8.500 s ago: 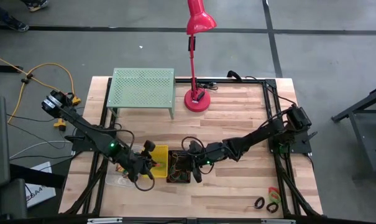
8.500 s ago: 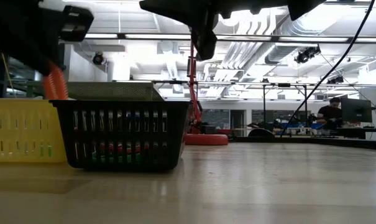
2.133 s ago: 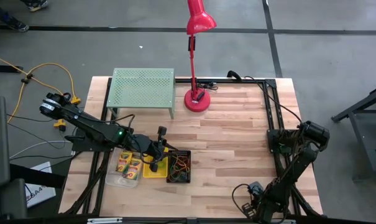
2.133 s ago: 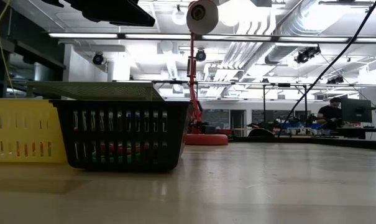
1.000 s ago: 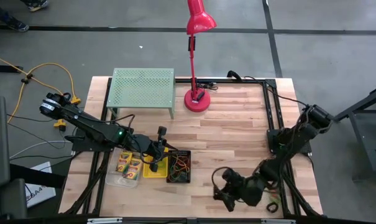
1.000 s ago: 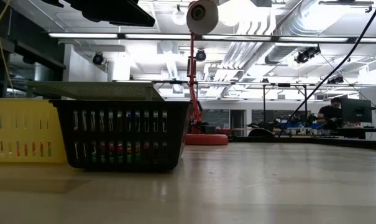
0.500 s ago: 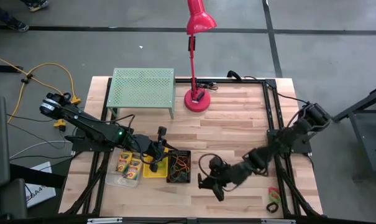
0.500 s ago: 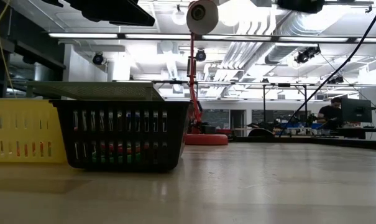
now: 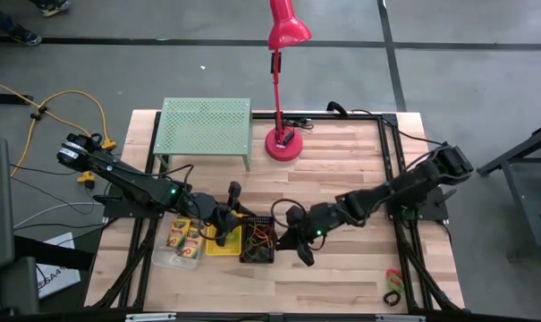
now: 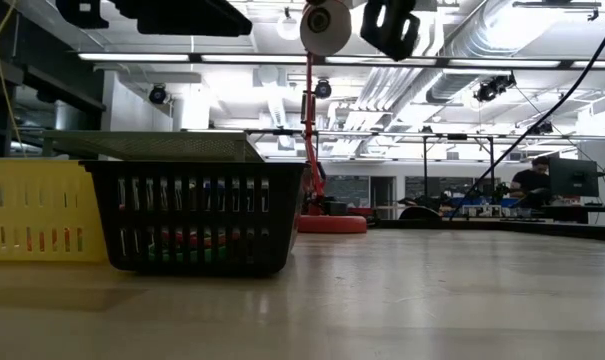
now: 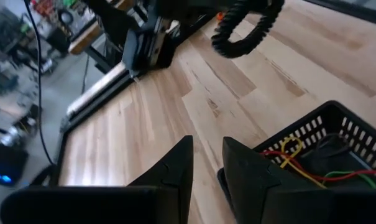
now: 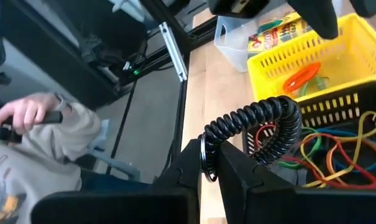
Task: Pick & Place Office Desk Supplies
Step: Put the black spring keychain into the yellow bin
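Three bins stand side by side near the table's front left. The clear bin (image 9: pixel 184 240) holds yellow crayon boxes (image 12: pixel 271 30). The yellow bin (image 9: pixel 224 240) holds an orange loop (image 12: pixel 302 74). The black mesh bin (image 9: pixel 258 240) holds coloured loops (image 12: pixel 337 155). My right gripper (image 9: pixel 284 243) hangs just right of the mesh bin, shut on a black coiled loop (image 12: pixel 262 124). My left gripper (image 9: pixel 229 207) hovers above the yellow bin, its fingers (image 11: pixel 188 155) a little apart with nothing between them. A red and a green loop (image 9: pixel 393 286) lie at the near right corner. My right gripper pinches the black coiled loop between its two fingers at one spot of the ring (image 12: pixel 207 140). The fingers come from the table's right, slanting slightly down. The rest of the coil (image 11: pixel 243 34) stands out ahead of the fingertips, lifted clear of the table and of the mesh bin.
A light-green perforated rack (image 9: pixel 206 130) and a red desk lamp (image 9: pixel 283 139) stand at the far side. Bare wood lies in the table's middle and right (image 9: pixel 342 179). A person's hand and sleeve (image 12: pixel 26 124) show beyond the table's near side.
My right gripper has swung from the near right corner toward the table's left, up to the black mesh bin, rolling its wrist and carrying the black coiled loop clear of the table. My left gripper has rolled a little in place above the yellow bin.
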Robot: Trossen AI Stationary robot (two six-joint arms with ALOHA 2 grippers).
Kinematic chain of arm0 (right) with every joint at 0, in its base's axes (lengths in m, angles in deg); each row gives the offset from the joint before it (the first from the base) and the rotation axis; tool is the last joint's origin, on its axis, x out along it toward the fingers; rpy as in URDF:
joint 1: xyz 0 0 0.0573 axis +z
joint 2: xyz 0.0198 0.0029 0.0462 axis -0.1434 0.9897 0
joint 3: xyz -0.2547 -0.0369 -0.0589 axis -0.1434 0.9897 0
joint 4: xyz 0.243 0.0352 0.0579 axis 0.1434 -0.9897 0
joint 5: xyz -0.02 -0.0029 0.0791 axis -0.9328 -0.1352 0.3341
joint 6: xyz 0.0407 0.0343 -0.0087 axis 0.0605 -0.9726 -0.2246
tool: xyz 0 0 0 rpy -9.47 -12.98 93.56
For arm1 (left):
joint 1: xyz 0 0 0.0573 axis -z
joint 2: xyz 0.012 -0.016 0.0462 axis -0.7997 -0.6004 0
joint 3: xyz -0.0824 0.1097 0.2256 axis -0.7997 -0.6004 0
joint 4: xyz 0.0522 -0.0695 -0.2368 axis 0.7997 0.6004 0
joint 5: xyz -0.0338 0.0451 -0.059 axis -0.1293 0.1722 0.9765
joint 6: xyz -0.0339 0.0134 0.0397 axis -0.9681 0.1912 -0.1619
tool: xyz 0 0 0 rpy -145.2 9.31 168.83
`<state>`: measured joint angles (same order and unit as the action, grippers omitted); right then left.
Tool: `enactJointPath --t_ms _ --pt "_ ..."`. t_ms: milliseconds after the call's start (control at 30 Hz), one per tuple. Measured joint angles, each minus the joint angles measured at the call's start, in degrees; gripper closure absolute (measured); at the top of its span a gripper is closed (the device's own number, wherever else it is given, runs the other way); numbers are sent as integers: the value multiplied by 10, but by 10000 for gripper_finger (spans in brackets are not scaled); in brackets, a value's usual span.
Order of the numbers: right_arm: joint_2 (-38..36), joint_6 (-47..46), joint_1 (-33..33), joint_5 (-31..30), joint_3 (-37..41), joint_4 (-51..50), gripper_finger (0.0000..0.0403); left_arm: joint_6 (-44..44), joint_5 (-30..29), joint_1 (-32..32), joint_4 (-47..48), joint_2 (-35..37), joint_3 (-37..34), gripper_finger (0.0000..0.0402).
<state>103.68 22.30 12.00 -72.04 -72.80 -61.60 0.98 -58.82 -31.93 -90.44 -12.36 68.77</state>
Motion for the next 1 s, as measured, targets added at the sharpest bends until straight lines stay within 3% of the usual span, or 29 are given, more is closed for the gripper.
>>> enactJointPath --t_ms 267,1000 --pt "0 50 -51 61 0 8 380 27 0 -1 -9 0 0 321" --pt "0 149 -84 83 0 26 380 -14 -6 -34 -73 0 0 321"
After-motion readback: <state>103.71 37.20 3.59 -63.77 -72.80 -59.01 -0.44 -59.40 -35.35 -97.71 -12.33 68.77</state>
